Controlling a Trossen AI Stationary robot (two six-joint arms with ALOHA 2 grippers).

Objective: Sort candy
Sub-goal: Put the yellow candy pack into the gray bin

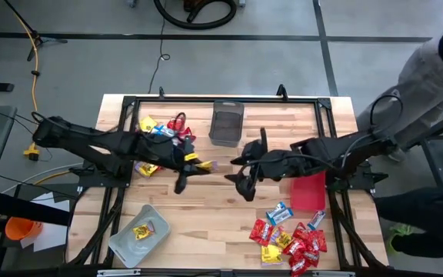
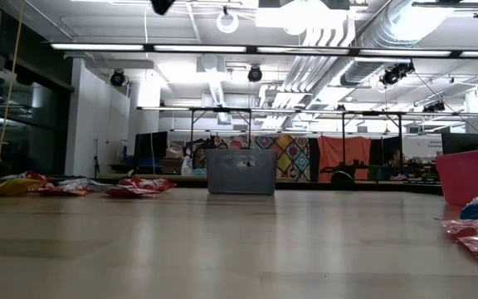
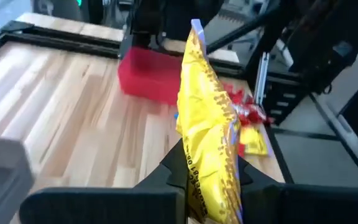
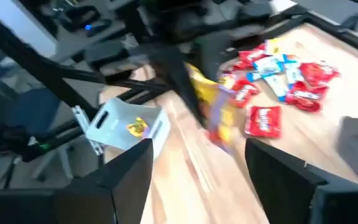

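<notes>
Clear grey bin [image 1: 138, 233] holds one yellow candy; dark mesh bin [image 1: 226, 121] and red bin [image 1: 308, 191] contents unseen. Left end effector [image 3: 209, 186] pinches shiny yellow packet [image 3: 210, 137] above mid wooden tabletop [image 1: 206, 215]; right end effector [image 1: 241, 174] spread wide

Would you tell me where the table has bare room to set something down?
Bare wood lies between the grey tray and the near candy pile, and right of the mesh bin. It is crowded by the far candy pile and mid-table, where the grippers meet.
</notes>
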